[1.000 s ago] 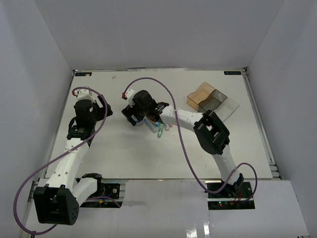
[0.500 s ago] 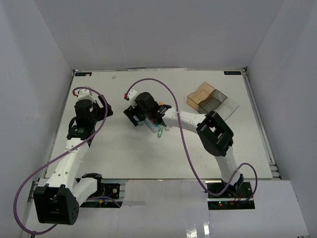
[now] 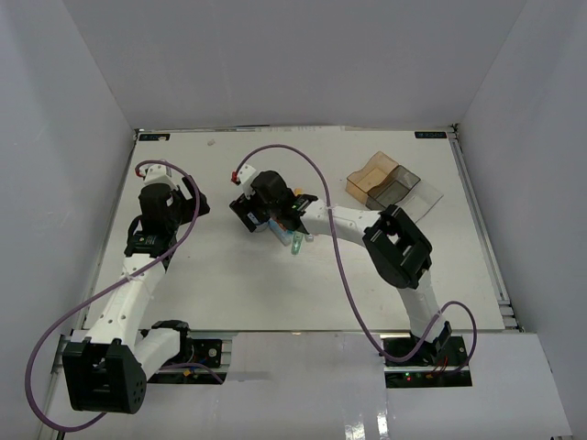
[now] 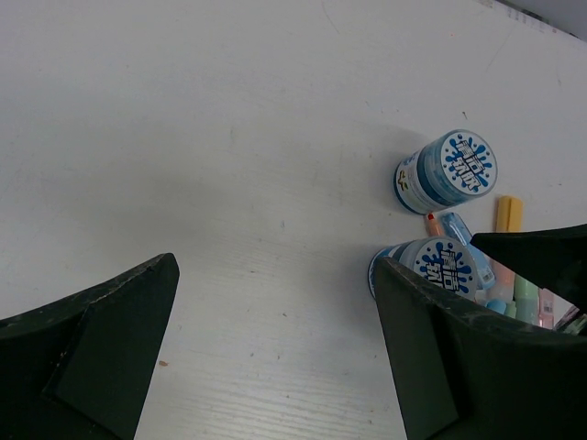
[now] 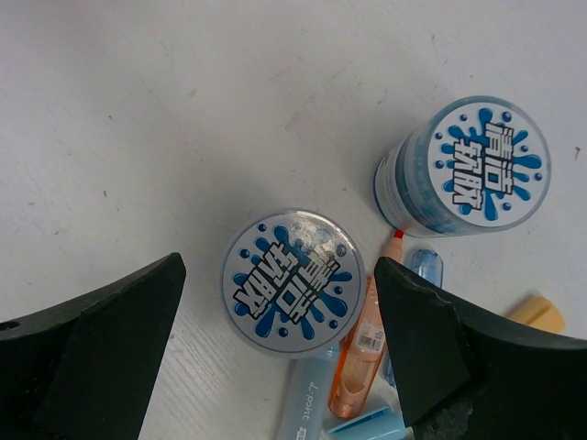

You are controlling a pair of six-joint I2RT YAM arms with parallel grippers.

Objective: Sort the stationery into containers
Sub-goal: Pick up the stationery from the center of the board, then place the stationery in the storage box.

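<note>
A white bench [image 3: 229, 289] sits enclosed by plain white walls [image 3: 293, 55] on three sides. Light falls evenly.

One small round plastic roll [image 5: 292, 280] and its twin roll [image 5: 475, 163] are showing white lids splashed with blue droplets and bold blue-and-white characters, over pale blue sides. A translucent orange pen-like piece [image 5: 359, 353] is wearing a white label and a red tip; a pastel blue piece [image 5: 307, 403] is lying pale beside it. The joined transparent plastic trays [image 3: 371, 179] are showing amber, smoky grey and clear tints on the white wood-grain table [image 3: 229, 284].
</note>
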